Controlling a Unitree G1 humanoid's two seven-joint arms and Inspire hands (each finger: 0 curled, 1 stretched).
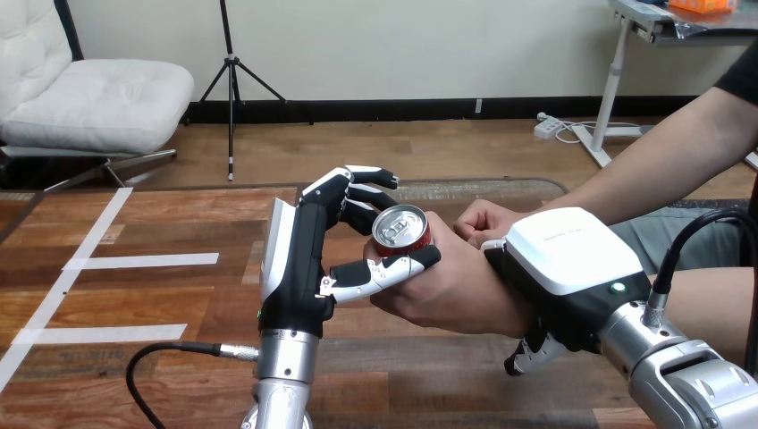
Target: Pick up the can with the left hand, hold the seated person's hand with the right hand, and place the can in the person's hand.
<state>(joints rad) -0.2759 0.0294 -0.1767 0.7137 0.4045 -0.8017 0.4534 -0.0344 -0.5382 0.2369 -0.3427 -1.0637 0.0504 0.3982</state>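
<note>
The left arm is rising straight up from the bottom edge, silver forearm vertical, and the left hand (299, 259) is standing upright on it with its white-shelled back turned toward the left. Its fingers (357, 189) are curling over at the top behind the can (401, 228), while its thumb (384, 273) is reaching across below the can's front, so the hand is closing on the can from 2 sides. The can is standing nearly upright above the table (161, 223), silver top facing up and red side showing, between this hand and the person's hand (451, 286).

The person's hand is coming in from the right and cupping the can from that side – both hands are touching it. The person's forearm (652, 165) is slanting down from the upper right corner.

The right arm is entering from the lower right corner. The right hand (572, 255) is lying over the person's wrist, white back up, and its fingertips (529, 353) are showing beneath the wrist – it is wrapping round it.

On the left part of the table, white tape strips (143, 261) are lying well apart from the hands.
</note>
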